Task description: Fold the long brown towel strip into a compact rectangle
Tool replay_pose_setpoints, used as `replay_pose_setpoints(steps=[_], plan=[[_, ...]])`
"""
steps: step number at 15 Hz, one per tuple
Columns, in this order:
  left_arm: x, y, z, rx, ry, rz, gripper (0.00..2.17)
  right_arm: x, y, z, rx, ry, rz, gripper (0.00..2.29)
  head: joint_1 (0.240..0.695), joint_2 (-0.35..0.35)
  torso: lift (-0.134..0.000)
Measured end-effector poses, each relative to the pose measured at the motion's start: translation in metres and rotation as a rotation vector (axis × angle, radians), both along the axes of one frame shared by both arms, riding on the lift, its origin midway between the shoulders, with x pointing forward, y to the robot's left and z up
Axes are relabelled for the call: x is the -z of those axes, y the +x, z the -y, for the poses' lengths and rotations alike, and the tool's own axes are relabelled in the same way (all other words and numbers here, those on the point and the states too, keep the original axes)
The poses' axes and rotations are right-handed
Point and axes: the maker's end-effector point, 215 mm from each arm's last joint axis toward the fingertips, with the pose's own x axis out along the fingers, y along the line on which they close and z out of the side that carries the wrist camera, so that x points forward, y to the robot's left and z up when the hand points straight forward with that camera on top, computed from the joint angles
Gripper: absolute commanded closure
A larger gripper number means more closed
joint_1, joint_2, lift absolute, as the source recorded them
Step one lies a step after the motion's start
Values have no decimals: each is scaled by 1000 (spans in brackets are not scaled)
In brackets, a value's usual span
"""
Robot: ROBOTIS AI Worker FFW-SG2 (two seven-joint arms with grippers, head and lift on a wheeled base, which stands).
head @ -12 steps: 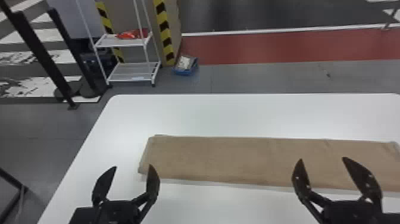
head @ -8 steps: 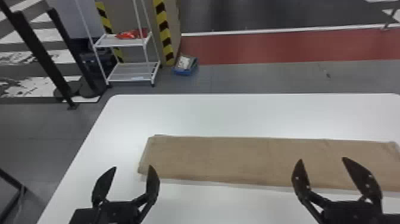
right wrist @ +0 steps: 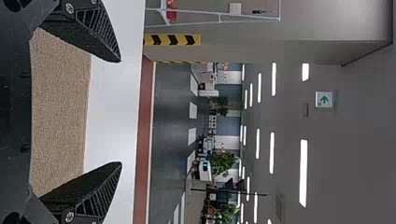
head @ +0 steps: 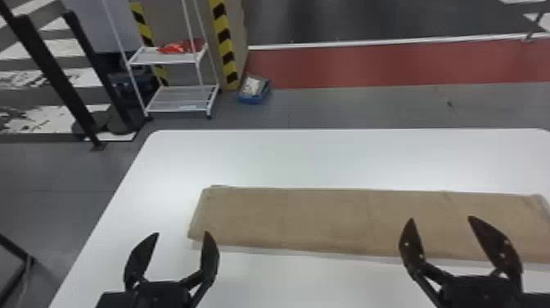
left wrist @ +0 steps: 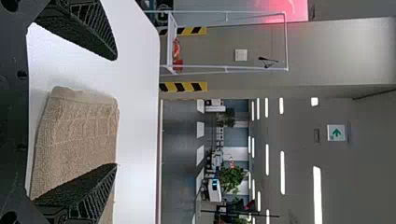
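Pale, rounded at its far corners, a counter occupies the foreground of an indoor hall with gray flooring and, beyond it, a red floor band. Behind the counter toward the left stand a white wire-frame shelf unit, bearing a red item on its upper shelf, and a panel edged with yellow-and-black hazard tape; a blue tray sits on the floor beside the latter. The brown towel strip lies flat on the counter, its long sides running left to right and its right end continuing past the edge of the head view. Left gripper: near the strip's near left corner, jaws open, the two fingers spread well apart. Right gripper: toward the right portion of the strip, its fingertips overlapping the cloth in the head view; jaws likewise open. These fingertips do not touch the cloth. The left wrist view shows the strip's left end, with rounded, layered edges. In the right wrist view, a plain length of the same cloth spans the gap between the fingers as seen. Farther off, both wrist views include a green arrow sign and leafy plants.
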Motion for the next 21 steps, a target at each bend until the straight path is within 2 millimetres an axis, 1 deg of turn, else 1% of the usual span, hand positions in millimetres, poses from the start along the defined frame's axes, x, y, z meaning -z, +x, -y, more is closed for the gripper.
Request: replay_pose_setpoints(steps=[3, 5, 7, 9, 10, 12, 14, 17, 19, 21], plan=[[-1, 5, -1, 27, 3, -8, 76, 0, -4, 2, 3, -1, -3, 97, 695, 133, -110], [3, 20, -7, 73, 2, -45, 110, 1, -8, 7, 11, -5, -6, 97, 695, 128, -110], [8, 37, -21, 88, -12, -88, 164, 2, -9, 8, 13, -6, -10, 97, 695, 139, -110], [9, 56, -42, 83, -36, -126, 178, 3, -10, 9, 14, -1, -12, 97, 695, 169, -110], [13, 65, -51, 91, -55, -160, 184, 4, -10, 9, 15, 1, -14, 97, 695, 178, -110], [30, 77, -67, 116, -121, -261, 191, 5, -10, 9, 16, 7, -17, 97, 695, 193, -110], [41, 83, -76, 135, -192, -337, 191, 7, -9, 9, 16, 12, -19, 97, 695, 203, -110], [60, 86, -83, 141, -298, -432, 191, 11, -6, 7, 13, 14, -26, 97, 695, 216, -110], [68, 89, -79, 153, -343, -469, 191, 14, -5, 6, 11, 15, -30, 97, 695, 213, -110], [72, 91, -73, 167, -366, -490, 191, 18, -3, 5, 10, 15, -34, 97, 695, 208, -110]])
